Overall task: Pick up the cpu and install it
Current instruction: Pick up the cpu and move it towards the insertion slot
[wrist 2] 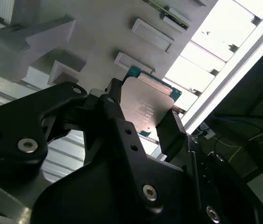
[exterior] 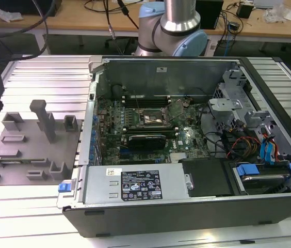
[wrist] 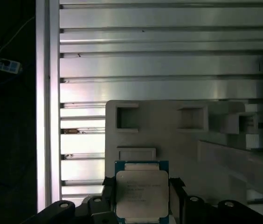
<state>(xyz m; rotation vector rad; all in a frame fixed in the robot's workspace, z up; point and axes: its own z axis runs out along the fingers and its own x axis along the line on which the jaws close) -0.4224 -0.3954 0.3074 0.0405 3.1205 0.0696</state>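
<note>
The cpu (wrist: 142, 193) is pinched by 2 opposite edges in the gripper (wrist: 142, 186), over the holder plate (exterior: 32, 150) at the exterior view's left, probably sparing its contacts.

Slatted table (exterior: 42, 72); grey holder plate (exterior: 32, 150), computer case (exterior: 187, 217) atop.

The holder plate's posts (exterior: 43, 120) rise just beside our claw (wrist 2: 144, 111) and its clamped cpu (wrist: 142, 196); away from them, bare slotted table (wrist: 159, 65) lies open.

Exterior view high; both wrist views near cpu (wrist: 141, 193) (wrist 2: 145, 109).
</note>
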